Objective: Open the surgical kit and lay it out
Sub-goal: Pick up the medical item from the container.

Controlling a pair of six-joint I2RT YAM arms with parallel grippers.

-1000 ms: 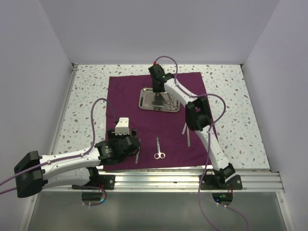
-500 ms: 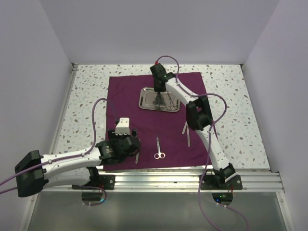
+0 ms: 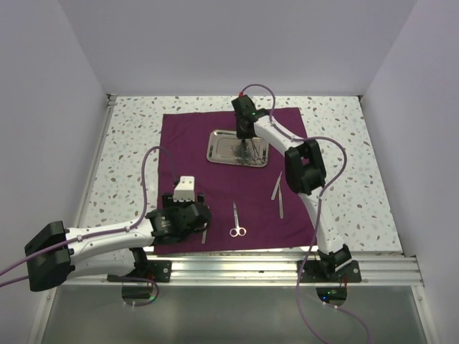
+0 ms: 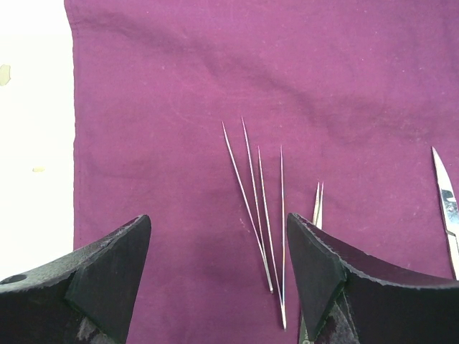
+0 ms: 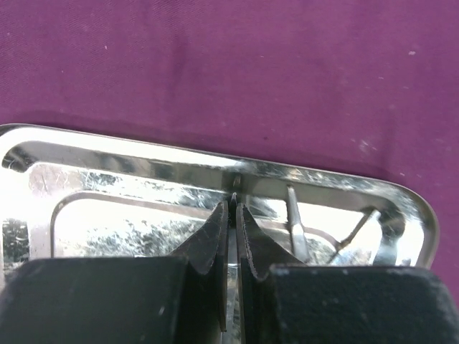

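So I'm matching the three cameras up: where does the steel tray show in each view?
Top external: the steel tray lies far centre on the purple cloth, under the right gripper.
Left wrist: the tray is not in it.
Right wrist: the tray fills the lower half, with its far rim running across mid-frame, beyond the gripper.
Shared landmark: the purple cloth, seen in all three views.

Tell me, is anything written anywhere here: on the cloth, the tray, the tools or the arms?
None: no word, number, label or logo can be read on the cloth, tray, scissors, left arm or right arm in any view.
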